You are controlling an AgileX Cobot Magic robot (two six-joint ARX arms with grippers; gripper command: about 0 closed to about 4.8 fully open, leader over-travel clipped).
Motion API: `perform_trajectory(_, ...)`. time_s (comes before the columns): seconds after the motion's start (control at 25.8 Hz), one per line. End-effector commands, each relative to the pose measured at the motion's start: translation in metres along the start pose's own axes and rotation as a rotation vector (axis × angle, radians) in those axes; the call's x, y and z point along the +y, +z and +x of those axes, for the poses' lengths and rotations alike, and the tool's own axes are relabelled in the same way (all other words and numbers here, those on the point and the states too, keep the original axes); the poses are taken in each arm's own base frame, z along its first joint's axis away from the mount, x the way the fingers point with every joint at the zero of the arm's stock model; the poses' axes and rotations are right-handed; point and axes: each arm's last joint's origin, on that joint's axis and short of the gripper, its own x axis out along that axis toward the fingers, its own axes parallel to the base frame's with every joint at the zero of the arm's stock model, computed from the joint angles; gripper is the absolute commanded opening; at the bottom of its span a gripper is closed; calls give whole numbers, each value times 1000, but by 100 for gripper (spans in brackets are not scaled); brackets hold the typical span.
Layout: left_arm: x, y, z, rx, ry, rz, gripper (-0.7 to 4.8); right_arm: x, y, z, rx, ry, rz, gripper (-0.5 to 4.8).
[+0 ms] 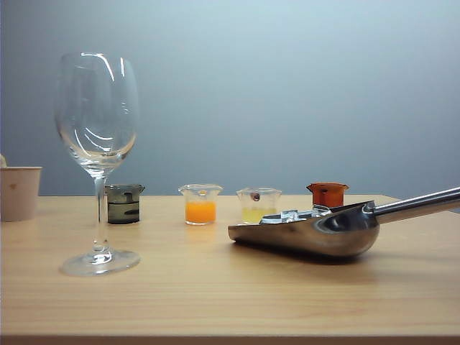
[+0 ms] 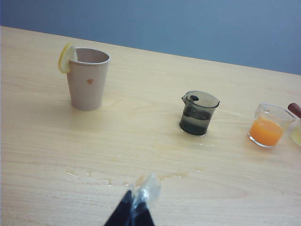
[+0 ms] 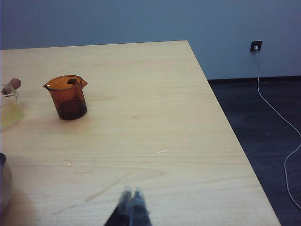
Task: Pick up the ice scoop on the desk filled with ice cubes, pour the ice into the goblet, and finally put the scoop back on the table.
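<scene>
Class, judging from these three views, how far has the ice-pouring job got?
Nothing is done: the ice scoop lies on the desk with ice cubes in it, and the goblet stands empty. Nothing is in hand: left gripper and right gripper are shut above bare desk. Lifting, pouring and returning remain.

Paper cup with lemon slice — four beakers.

Ice scoop beside goblet
</scene>
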Motion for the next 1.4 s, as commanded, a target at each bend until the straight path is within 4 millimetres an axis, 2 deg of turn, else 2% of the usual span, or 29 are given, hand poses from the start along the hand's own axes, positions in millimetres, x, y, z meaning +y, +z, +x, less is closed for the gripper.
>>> perform_trajectory(0.04,0,2,0,-15,-2,1,-6,0,4,-1,-18,-4,-1,-1)
perform_trajectory(0.31,0,3,0,-19,-3,0,-6,0,5,-1,-20,-3,7,-1)
perform_trajectory(0.43,-2,10,-2,-38,-11,-27,-6,0,15,-5,-21,-3,104,-3)
perform_trajectory(0.5,-3,21,-5,-62,-34,-105,-6,0,27,-12,19,-51,192,-5)
perform_trajectory(0.62,-7,40,-13,-79,-72,-106,-6,0,47,-24,32,-62,211,-5)
perform_trajectory(0.7,-10,62,-24,-81,-89,-40,-6,4,77,-36,-47,14,293,-5)
perform_trajectory(0.81,-18,82,-32,-48,-242,58,-6,7,107,-49,-13,70,455,-5)
perform_trajectory(1.09,-25,112,-22,13,-349,94,-6,11,156,-53,33,117,533,-5)
perform_trajectory(1.16,-28,127,-15,18,-381,160,-6,13,170,-50,71,149,635,-5)
perform_trajectory(1.2,-29,135,-9,29,-387,177,-6,13,171,-47,99,144,757,-5)
perform_trajectory(1.24,-31,139,-5,41,-395,176,-6,13,169,-46,113,138,804,-5)
perform_trajectory(1.4,-39,152,6,78,-453,174,-6,15,162,-45,172,142,850,-5)
